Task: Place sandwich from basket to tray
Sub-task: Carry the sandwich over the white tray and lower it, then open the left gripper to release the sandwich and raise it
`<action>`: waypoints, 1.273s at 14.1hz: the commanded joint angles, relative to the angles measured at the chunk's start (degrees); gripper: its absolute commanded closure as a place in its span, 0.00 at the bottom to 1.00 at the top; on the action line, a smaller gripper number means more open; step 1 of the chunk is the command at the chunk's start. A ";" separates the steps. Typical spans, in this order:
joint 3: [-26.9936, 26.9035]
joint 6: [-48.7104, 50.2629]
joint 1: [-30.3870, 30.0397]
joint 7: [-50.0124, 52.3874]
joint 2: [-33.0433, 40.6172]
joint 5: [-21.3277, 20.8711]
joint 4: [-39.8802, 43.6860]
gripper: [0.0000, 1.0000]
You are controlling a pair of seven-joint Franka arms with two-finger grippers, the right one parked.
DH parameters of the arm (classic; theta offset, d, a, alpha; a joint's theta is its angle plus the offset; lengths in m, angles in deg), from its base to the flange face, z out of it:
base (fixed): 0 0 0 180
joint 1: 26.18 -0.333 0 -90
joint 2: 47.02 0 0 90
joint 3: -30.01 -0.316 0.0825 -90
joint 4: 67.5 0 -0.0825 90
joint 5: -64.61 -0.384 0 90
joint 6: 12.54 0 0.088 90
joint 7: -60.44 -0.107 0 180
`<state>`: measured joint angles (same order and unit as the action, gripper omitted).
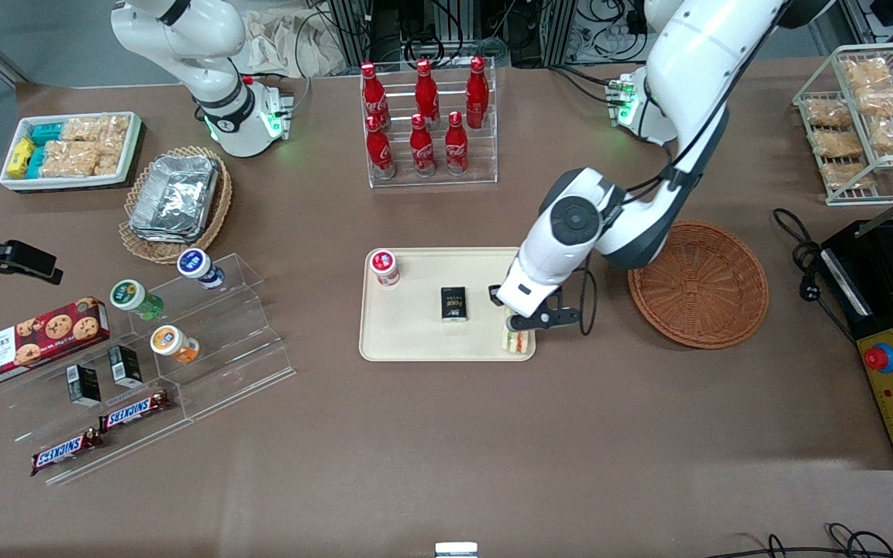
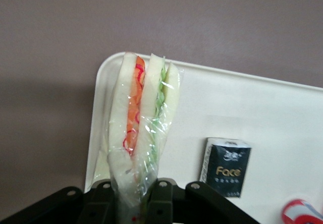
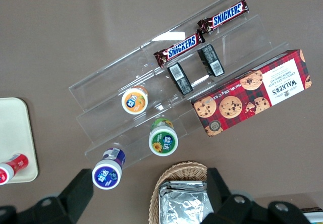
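Observation:
The sandwich, a plastic-wrapped wedge with orange and green filling stripes, stands over the corner of the beige tray nearest the front camera and the basket. My left gripper is directly above it, shut on the wedge's narrow end. Whether the sandwich rests on the tray floor I cannot tell. The reddish-brown wicker basket lies empty beside the tray, toward the working arm's end of the table.
On the tray lie a black box and a red-lidded cup. A rack of red bottles stands farther from the front camera. A clear stepped stand with snacks sits toward the parked arm's end.

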<state>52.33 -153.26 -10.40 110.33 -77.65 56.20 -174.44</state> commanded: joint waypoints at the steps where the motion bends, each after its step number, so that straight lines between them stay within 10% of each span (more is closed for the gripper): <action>1: -0.34 -1.92 1.10 5.21 -3.29 -6.78 1.12 1.00; 3: -0.34 -3.60 1.10 5.74 -4.26 -7.06 0.77 0.97; 5: -0.34 -3.51 1.19 6.71 -4.09 -7.15 -0.11 0.01; 18: -2.27 14.85 -6.89 6.21 15.05 -6.45 6.40 0.00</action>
<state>50.69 -140.34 -15.68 118.42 -67.06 50.11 -167.13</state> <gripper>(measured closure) 0.000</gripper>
